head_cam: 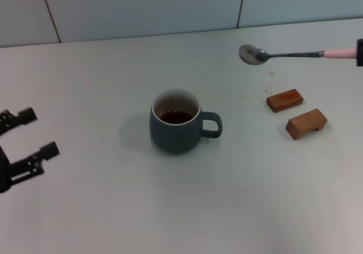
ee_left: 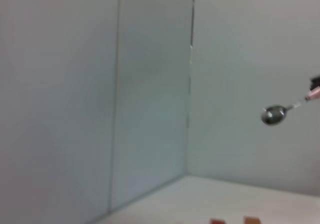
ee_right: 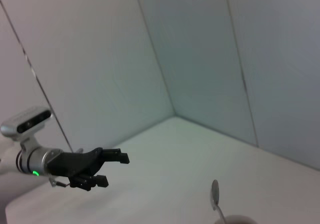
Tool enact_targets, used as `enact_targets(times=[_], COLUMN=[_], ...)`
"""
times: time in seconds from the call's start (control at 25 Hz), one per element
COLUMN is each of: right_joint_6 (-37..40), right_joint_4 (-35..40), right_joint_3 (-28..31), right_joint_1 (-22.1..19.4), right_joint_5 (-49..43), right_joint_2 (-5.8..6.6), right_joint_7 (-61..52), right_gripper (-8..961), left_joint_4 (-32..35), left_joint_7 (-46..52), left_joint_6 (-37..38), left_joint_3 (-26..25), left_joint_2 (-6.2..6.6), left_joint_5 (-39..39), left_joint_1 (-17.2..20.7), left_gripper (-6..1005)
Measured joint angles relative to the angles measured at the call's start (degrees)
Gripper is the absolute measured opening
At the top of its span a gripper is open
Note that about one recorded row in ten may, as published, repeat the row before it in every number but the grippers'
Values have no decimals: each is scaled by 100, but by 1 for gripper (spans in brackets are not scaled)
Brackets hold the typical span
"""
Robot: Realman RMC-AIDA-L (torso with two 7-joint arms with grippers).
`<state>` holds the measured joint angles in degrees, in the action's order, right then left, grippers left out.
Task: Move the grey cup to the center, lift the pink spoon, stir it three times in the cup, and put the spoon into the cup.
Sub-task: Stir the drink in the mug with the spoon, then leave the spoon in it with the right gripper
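Observation:
The grey cup (head_cam: pixel 176 128) stands upright at the middle of the table, with dark liquid inside and its handle pointing right. The pink spoon (head_cam: pixel 295 54) hangs level in the air to the cup's upper right, silver bowl toward the cup, pink handle at the right edge. My right gripper (head_cam: pixel 360 53) shows only as a black bit at that edge, shut on the handle. The spoon also shows in the left wrist view (ee_left: pixel 273 114) and the right wrist view (ee_right: pixel 215 191). My left gripper (head_cam: pixel 39 133) is open and empty at the far left, well away from the cup.
Two brown wooden blocks (head_cam: pixel 285 100) (head_cam: pixel 306 123) lie on the white table (head_cam: pixel 113 208) to the right of the cup, below the spoon. A tiled wall (head_cam: pixel 142 10) runs along the back. The left gripper also shows in the right wrist view (ee_right: pixel 112 169).

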<state>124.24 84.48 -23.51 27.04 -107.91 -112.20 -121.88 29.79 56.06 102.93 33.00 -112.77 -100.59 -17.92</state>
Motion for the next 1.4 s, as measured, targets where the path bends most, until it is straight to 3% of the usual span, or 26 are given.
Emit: enact_targets(times=[0.32,0.6,0.8,1.12,1.4], right_joint_6=[-79,-309,-510,-515,-652], right_joint_4=[898,1253,933,114,-464], right_joint_3=[-575,-1320,-1673,-1748,-2086], right_joint_1=[279,629,1069,1826,2224], right_joint_5=[-135,-918,-1375,-1979,-2489], right_joint_2=[13,32,47,106,119], right_joint_7=[-1034,-1495,-1693,-1980,-2046], right_gripper=[111,112,112,116,120], left_joint_4=[0,0,0,0,5], left_joint_7=[42,37,34,32,34], left_joint_6=[-38,-45,-44,-44,-30], left_joint_3=[5,5,5,5,-20], left_joint_2=[-11,-41,-56,-64,-62], left_joint_5=[-440,-479,-508,-514,-515], left_joint_1=[-95,-103,-117,-135,-156], left_gripper=[814,814,814,814,815])
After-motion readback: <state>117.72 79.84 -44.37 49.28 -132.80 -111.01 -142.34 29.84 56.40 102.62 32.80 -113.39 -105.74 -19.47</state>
